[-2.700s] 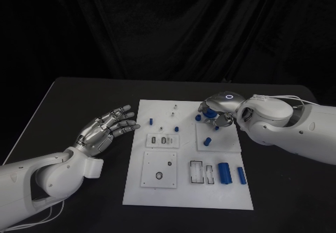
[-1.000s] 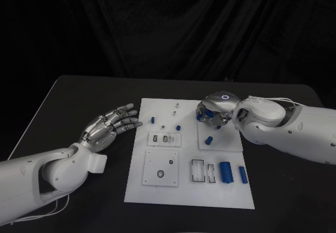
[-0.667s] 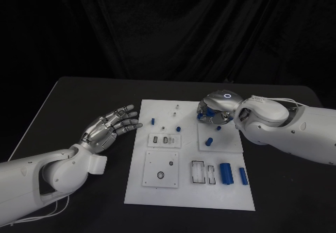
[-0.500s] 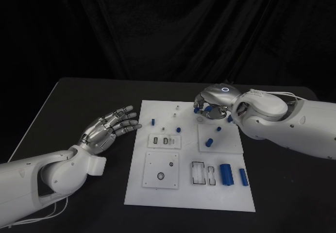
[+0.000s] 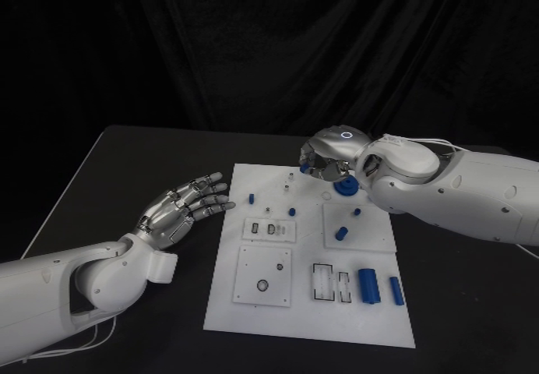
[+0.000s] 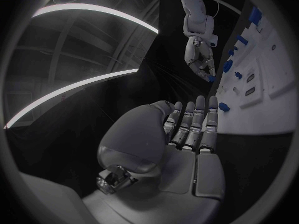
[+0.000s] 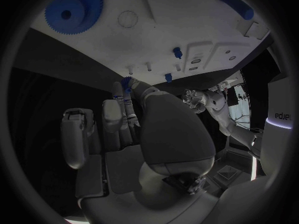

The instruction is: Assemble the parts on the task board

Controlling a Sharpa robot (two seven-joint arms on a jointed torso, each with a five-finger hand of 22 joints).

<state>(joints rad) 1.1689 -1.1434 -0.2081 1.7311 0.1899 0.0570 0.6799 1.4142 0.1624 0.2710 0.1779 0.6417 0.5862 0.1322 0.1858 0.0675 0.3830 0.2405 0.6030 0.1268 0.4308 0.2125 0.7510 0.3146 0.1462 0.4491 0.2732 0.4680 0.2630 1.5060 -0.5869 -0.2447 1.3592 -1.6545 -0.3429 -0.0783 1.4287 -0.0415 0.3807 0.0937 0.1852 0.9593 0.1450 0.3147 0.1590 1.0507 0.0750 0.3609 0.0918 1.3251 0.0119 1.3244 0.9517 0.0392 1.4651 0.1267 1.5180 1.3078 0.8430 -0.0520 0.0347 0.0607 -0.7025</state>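
the right arm is reaching in over the far right corner of the white task board [image 5: 303, 312], its silver right hand [image 5: 329, 160] curling downward above the board's far edge. it is pinching a small blue part [image 7: 127, 82] between thumb and fingertips; in the right wrist view the piece looks toothed, though most of it is hidden. a flat blue gear [image 5: 347, 186] is lying on the board just beside that hand. the left arm is lying low over the black worktop [image 5: 124, 175], left of the board, with the left hand [image 5: 180, 209] palm inward, fingers straight and spread, holding nothing. two smooth blue cylinders [image 5: 368, 285] are lying near the board's near right corner, and short blue pegs [image 5: 292, 211] are standing near its middle.
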